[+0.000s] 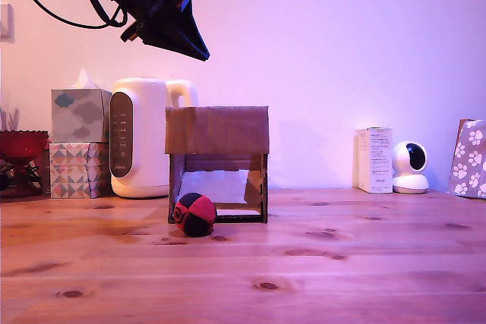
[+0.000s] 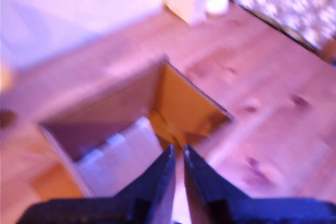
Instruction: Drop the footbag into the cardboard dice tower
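The footbag [image 1: 195, 214] lay on the table [image 1: 319, 263] at the tower [image 1: 217, 130] mouth, seemingly having rolled down its ramp; the gripper [image 1: 199, 52], nearly closed and empty, hung above the open top.

The exterior view sits low, about at table [image 1: 319, 278] height, and looks level across the wood toward the back wall, facing the tower's [image 1: 217, 163] open front from fairly near. The wrist view looks steeply down past the gripper's fingertips [image 2: 178, 153] into the tower's [image 2: 131, 114] open top from close above; it is blurred. Both views share the tower and the table [image 2: 273, 129] around it.
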Controlling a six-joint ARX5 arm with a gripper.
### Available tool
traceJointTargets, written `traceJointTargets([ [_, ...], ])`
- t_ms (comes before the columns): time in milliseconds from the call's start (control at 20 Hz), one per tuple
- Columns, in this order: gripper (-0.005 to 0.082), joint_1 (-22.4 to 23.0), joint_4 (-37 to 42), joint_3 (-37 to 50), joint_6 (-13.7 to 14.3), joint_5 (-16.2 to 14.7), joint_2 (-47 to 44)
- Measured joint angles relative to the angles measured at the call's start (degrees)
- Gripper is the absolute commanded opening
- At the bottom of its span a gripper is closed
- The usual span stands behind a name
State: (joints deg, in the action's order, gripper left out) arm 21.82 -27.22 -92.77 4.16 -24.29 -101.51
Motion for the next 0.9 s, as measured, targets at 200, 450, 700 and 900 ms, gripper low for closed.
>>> traceJointTargets([
  [200,-0.0024,0.57,2.80,3.72,0.07,-0.33,0.96],
  [450,-0.0024,1.20,10.47,17.66,-0.46,-0.70,7.28],
  [700,-0.0024,1.31,24.50,36.94,-3.32,-0.72,18.38],
  [900,-0.0024,1.31,32.41,51.19,-5.68,0.74,23.52],
])
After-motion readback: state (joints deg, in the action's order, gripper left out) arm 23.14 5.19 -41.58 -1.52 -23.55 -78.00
